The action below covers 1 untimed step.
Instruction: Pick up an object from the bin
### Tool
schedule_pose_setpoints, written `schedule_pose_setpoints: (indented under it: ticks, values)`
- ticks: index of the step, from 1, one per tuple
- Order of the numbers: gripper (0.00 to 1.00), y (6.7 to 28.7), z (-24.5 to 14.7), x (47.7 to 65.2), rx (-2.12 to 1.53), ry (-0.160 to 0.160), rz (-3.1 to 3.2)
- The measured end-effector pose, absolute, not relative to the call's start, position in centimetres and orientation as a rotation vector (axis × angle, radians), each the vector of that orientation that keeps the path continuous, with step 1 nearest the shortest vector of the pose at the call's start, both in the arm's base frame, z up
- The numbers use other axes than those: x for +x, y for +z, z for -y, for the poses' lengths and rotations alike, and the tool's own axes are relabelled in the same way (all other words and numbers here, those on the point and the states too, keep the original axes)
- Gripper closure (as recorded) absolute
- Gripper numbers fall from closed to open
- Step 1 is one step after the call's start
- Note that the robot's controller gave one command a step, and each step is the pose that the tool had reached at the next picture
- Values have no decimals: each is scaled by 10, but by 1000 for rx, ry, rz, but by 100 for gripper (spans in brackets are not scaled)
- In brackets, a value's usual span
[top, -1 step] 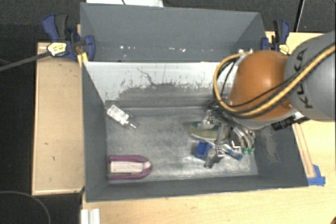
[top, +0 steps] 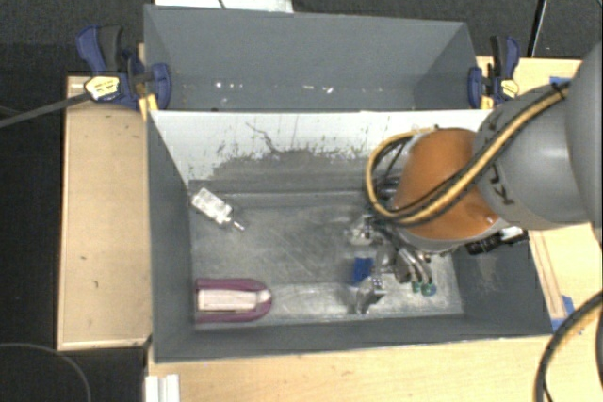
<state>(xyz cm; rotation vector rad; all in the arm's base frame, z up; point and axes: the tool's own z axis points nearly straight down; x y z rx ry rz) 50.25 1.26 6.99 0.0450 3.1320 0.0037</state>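
Toward the bin's (top: 273, 245) right front, a small blue piece (top: 361, 271) lies beside the pincer (top: 379, 280), whose state I cannot tell.

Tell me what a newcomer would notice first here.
The robot's gripper, under its orange cover, is low in the right part of the grey metal bin, beside a small blue thing. On the left lie a purple-and-white oblong object near the front wall and a small clear bottle-like piece further back.
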Motion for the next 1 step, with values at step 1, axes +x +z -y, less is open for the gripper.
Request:
schedule_pose_setpoints:
  ticks: [1]
  values:
    - [100, 74, -13, 504, 46, 4, -3127]
